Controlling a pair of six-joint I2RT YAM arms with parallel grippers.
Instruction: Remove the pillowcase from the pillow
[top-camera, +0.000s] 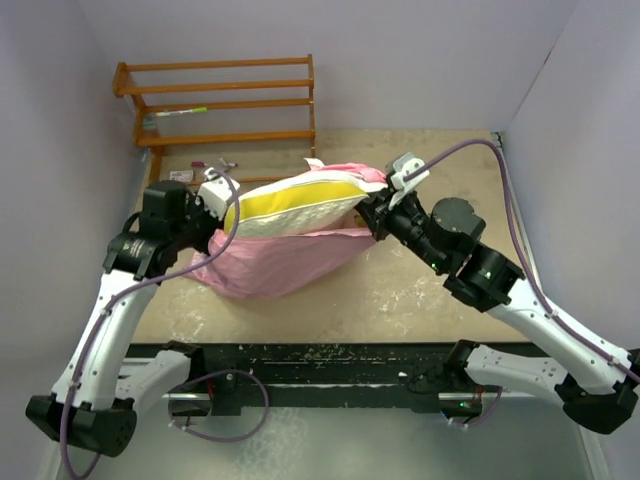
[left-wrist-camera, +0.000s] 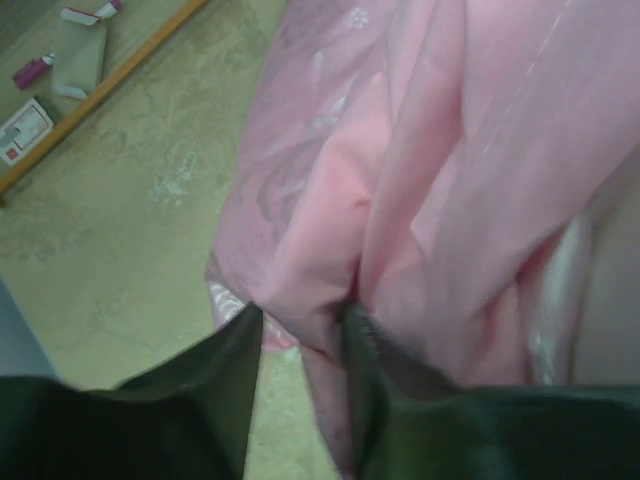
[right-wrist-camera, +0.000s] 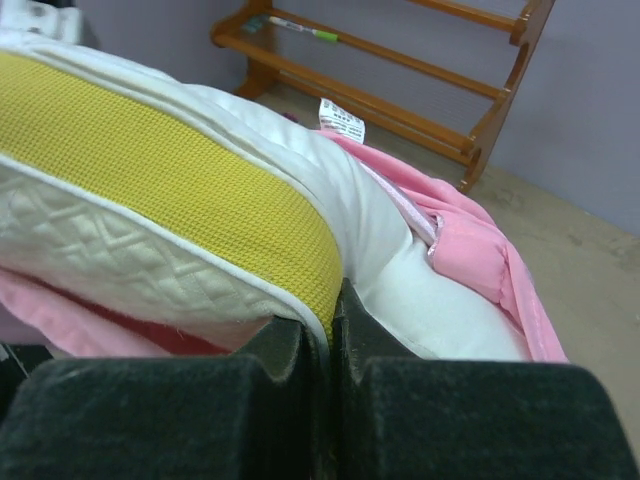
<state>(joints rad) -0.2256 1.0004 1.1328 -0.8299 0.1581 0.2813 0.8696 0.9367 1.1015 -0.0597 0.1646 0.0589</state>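
Observation:
The cream pillow (top-camera: 300, 203) with its yellow side edging is held up off the table. My right gripper (top-camera: 372, 215) is shut on its right end; in the right wrist view my gripper (right-wrist-camera: 330, 310) pinches the yellow edging (right-wrist-camera: 150, 160), with the small tag (right-wrist-camera: 340, 118) beyond. The pink pillowcase (top-camera: 275, 262) hangs off the pillow's underside and sags onto the table, with a bunch still around the far right corner (right-wrist-camera: 480, 250). My left gripper (top-camera: 222, 215) is at the pillow's left end. In the left wrist view a bunched fold of pillowcase (left-wrist-camera: 420, 180) is loose between its open fingertips.
A wooden rack (top-camera: 225, 105) stands at the back left with a marker (top-camera: 180, 112) on a rail. Small loose items (top-camera: 200, 170) lie on the table in front of it, also in the left wrist view (left-wrist-camera: 30, 125). Walls close in left, right and behind.

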